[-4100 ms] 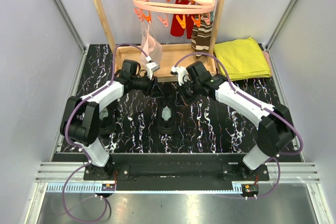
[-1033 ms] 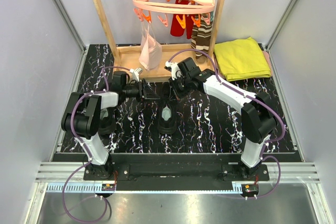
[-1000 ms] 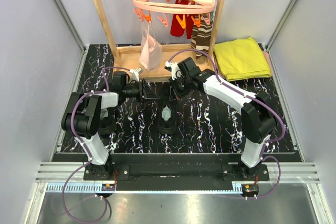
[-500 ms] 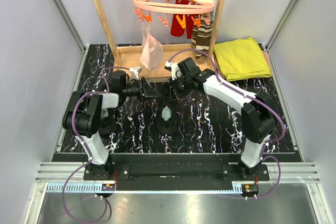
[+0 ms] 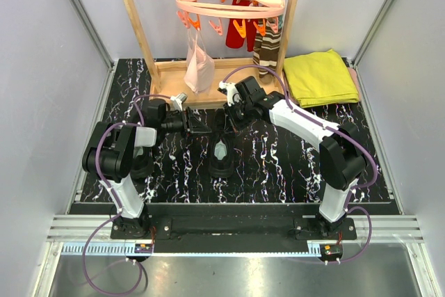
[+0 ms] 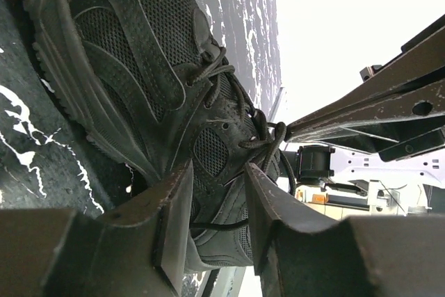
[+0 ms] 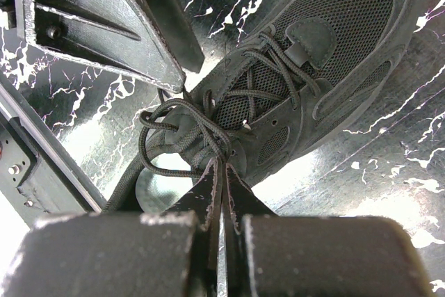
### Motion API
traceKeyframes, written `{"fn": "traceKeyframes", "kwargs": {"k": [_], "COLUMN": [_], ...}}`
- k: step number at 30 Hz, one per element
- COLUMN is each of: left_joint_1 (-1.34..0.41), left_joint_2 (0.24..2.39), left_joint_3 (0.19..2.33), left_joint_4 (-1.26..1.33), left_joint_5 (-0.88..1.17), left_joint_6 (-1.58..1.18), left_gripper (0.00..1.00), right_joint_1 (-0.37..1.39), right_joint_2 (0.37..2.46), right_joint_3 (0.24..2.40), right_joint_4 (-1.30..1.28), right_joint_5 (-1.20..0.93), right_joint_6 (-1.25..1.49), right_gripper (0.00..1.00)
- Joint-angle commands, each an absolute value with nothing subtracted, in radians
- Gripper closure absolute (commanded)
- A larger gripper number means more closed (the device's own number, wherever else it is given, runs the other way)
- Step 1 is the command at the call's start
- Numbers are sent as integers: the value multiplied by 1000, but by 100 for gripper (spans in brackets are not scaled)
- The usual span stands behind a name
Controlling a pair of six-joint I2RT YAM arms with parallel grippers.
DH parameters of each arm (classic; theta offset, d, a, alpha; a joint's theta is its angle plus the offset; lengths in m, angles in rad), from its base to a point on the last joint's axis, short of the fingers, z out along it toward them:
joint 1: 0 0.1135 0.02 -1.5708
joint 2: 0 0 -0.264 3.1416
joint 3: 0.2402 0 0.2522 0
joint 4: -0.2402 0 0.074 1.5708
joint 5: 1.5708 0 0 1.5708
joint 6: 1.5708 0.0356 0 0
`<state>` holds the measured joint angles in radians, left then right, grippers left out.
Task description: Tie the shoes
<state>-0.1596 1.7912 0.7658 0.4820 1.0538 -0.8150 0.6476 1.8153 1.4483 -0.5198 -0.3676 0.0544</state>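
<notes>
Black mesh shoe [image 6: 132,46], left wrist view: the left gripper [image 6: 214,206] stands spread, its fingers [image 6: 170,227] apart. The shoe's side lies directly beyond the fingertips, and one strand of lace [image 6: 217,225] crosses the gap between them; whether either pad touches it cannot be told. Right wrist view: the right gripper [image 7: 221,186] has its fingers pressed together on the lace at the looped knot, right at its fingertips, and the toe points away beyond them. That pinch, plain here, appears from the left wrist only as two dark blades meeting the knot on the far side of the shoe. Top external view: here both grippers are seen together, converging from opposite sides over the far end of the shoe. Its pale insole [image 5: 221,151] shows on their near side, and it rests on the black marbled table [image 5: 278,165].
</notes>
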Motion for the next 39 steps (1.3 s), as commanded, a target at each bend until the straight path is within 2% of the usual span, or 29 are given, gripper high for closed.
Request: {"fn": "traceKeyframes", "kwargs": {"k": [1,8,14,16,17,24,33,39], "left_joint_1": [-155,-155,-152,-149,-144,-140,-141,-143], "left_joint_2": [1786,1790,1789,1787,1786,1787,1790,1799], "left_joint_3": [756,738,738,736,736,721,716,716], "left_joint_4": [604,702,721,716,695,658,660,707], "left_joint_5": [1103,1111,1112,1112,1111,1115,1121,1121], "left_joint_6": [-862,-931,-943,-940,-924,-904,-913,-946], "left_gripper": [66,76,94,93,85,75,72,76], "right_joint_1": [643,644,644,644,643,643,644,643], "right_joint_2": [1821,1819,1819,1821,1819,1819,1822,1824], "right_joint_3": [1488,1488,1491,1491,1490,1488,1493,1494], "right_joint_4": [-497,-499,-497,-497,-499,-497,-497,-497], "right_joint_5": [-373,-371,-374,-374,-374,-377,-376,-379], "right_joint_6": [52,52,51,51,51,51,48,49], "right_gripper": [100,100,100,100,100,100,100,100]}}
